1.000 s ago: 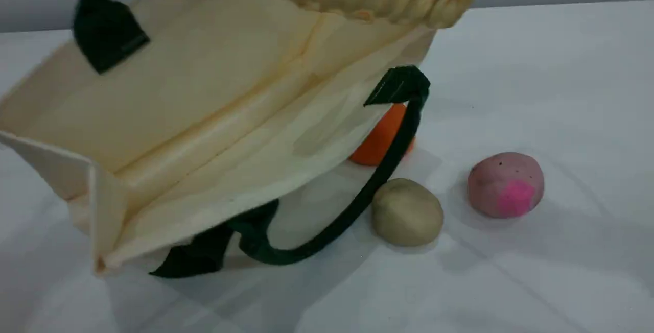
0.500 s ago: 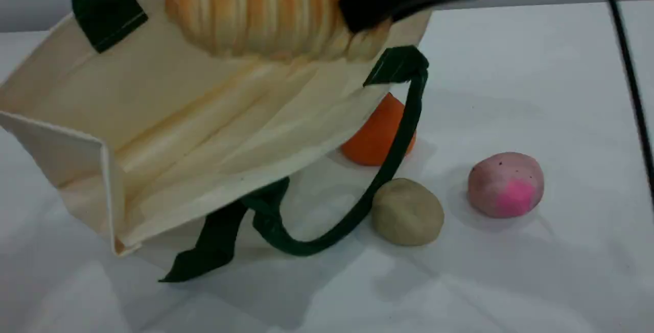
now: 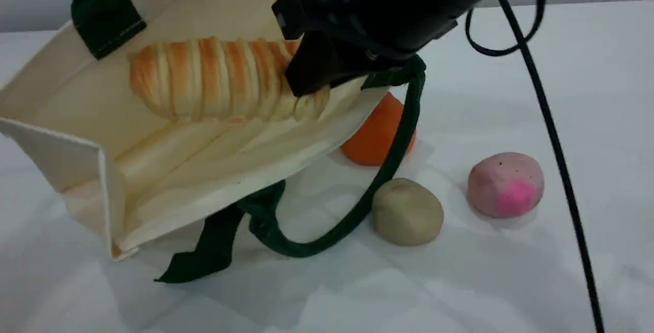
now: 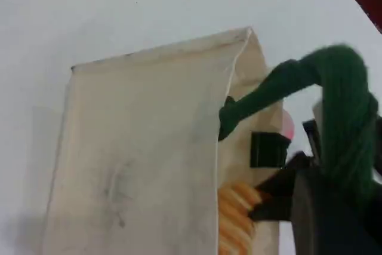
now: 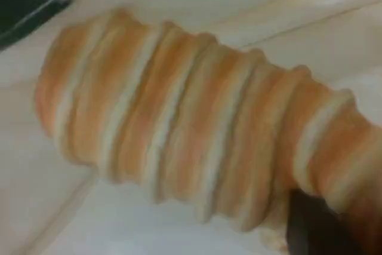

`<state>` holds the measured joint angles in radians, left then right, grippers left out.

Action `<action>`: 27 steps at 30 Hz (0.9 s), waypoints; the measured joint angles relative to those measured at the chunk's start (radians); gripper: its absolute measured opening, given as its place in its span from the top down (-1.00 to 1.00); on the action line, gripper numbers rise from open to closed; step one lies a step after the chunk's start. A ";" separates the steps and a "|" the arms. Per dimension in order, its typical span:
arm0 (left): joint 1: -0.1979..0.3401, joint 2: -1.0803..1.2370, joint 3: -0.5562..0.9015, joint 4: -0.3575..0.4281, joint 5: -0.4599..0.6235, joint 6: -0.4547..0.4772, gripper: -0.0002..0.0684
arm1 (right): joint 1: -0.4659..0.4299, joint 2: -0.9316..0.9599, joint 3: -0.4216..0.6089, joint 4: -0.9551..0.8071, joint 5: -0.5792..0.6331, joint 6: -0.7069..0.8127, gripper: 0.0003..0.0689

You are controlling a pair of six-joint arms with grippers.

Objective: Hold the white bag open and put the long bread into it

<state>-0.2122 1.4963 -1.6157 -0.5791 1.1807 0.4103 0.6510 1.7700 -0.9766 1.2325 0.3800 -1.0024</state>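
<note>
The white bag [image 3: 204, 154] lies tilted with its mouth wide open toward the camera. Its upper green handle [image 3: 102, 16] is pulled up out of the scene view, and its lower handle [image 3: 378, 169] trails on the table. The long bread [image 3: 204, 80] hangs inside the bag's mouth, just above the inner wall. My right gripper [image 3: 311, 75] is shut on its right end. Up close in the right wrist view, the long bread [image 5: 179, 129] fills the frame over cream fabric. My left gripper [image 4: 322, 213] is shut on the green handle [image 4: 334, 106] above the white bag [image 4: 137, 147].
An orange fruit [image 3: 375, 134] sits half behind the bag's lower edge. On the table to the right are a beige lump [image 3: 407, 212] and a pink lump [image 3: 506, 184]. A black cable [image 3: 557, 159] hangs down the right side.
My right gripper has carried the long bread down and left, from the bag's top rim into its open mouth. The bag has stayed held open and shifted only slightly.
</note>
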 joint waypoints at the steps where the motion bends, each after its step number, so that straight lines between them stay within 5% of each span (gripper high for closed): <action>1: 0.000 0.000 0.000 0.000 0.000 0.000 0.74 | 0.000 0.010 -0.010 0.000 -0.016 0.000 0.78; 19: 0.000 -0.001 0.000 -0.001 0.004 0.000 0.74 | 0.000 0.099 -0.099 0.001 -0.011 0.000 0.73; 23: 0.000 -0.001 0.000 -0.001 0.004 0.000 0.74 | 0.000 0.090 -0.099 -0.001 -0.011 -0.054 0.40; 27: 0.000 -0.001 0.000 -0.003 0.009 0.000 0.74 | 0.000 0.073 -0.099 0.001 -0.011 -0.087 -0.18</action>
<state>-0.2122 1.4954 -1.6157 -0.5823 1.1893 0.4103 0.6510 1.8430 -1.0757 1.2331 0.3686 -1.0893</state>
